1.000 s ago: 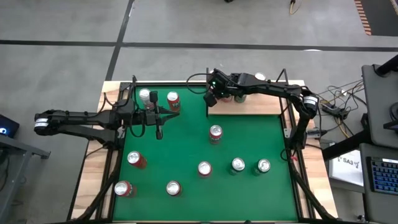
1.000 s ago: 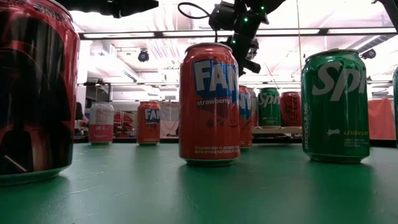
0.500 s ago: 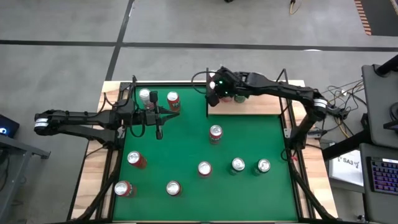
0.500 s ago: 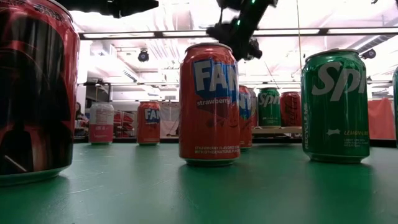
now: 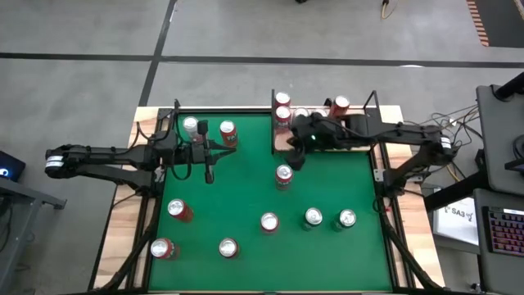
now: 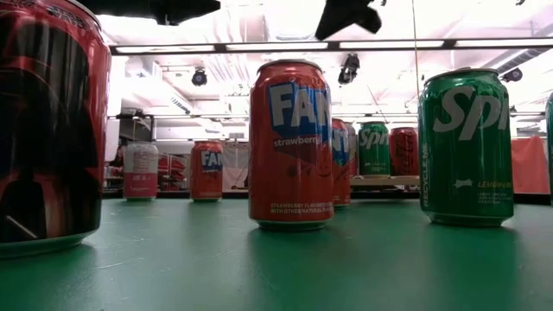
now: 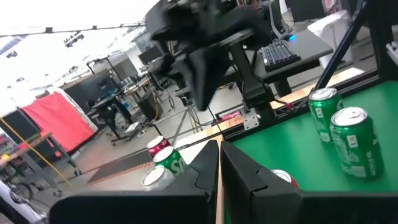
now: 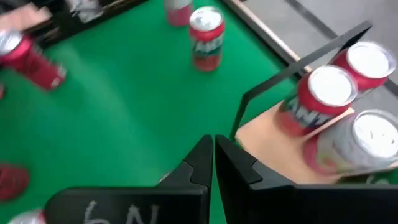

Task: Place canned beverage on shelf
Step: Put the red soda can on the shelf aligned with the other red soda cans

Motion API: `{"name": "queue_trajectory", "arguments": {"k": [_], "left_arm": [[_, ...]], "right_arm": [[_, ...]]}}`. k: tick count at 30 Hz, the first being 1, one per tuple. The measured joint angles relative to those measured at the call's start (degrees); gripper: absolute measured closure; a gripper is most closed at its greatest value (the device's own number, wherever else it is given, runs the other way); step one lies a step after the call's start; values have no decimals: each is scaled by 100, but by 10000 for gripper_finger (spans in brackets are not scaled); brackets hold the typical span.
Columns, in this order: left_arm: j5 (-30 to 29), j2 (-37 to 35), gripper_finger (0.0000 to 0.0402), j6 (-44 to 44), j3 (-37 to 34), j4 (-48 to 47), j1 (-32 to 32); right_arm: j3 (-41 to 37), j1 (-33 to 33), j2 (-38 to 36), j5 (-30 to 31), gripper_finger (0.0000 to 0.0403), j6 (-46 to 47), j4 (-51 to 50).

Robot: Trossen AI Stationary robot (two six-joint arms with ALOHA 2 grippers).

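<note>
You've got grey concrete floor (image 5: 246, 37) w/ dark seam lines round the table — desk w/ keyboard (image 5: 501, 233) at right, red screen (image 7: 53, 121) behind, bright ceiling strip lights (image 6: 276, 46) overhead.

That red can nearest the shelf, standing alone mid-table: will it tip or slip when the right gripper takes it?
The red can stands upright on green felt, so it probably resists sliding. It looks tall and narrow, so a high push may tip it. Its smooth round wall could slip in the right gripper.

Right arm reaches in from the right side, right gripper (image 5: 296, 159) empty, fingers pressed together. Left arm stretched level from the left, left gripper (image 5: 209, 175) closed, empty.
</note>
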Motion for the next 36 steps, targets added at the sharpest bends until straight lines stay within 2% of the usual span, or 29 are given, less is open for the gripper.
{"name": "queue_trajectory", "arguments": {"k": [6, 11, 16, 25, 28, 36], "left_arm": [[2, 0, 402, -639, 0, -46, 0], [7, 2, 402, -1211, 0, -109, 0], [15, 227, 402, -1638, -90, -174, -1], [15, 959, 402, -2035, -125, 183, -184], [17, 1116, 402, -2036, -124, 458, -241], [15, 1287, 402, -2061, -118, 790, -293]], "right_arm": [[-350, 528, -214, -4, 394, 6, -184], [-973, 743, -458, -18, 394, 192, 2], [-1867, 877, -640, -2, 394, 144, 761], [-3272, 940, -737, 3, 394, -711, 2550], [-3499, 932, -720, -2, 394, -849, 2863], [-3569, 930, -677, 3, 394, -813, 2931]]}}
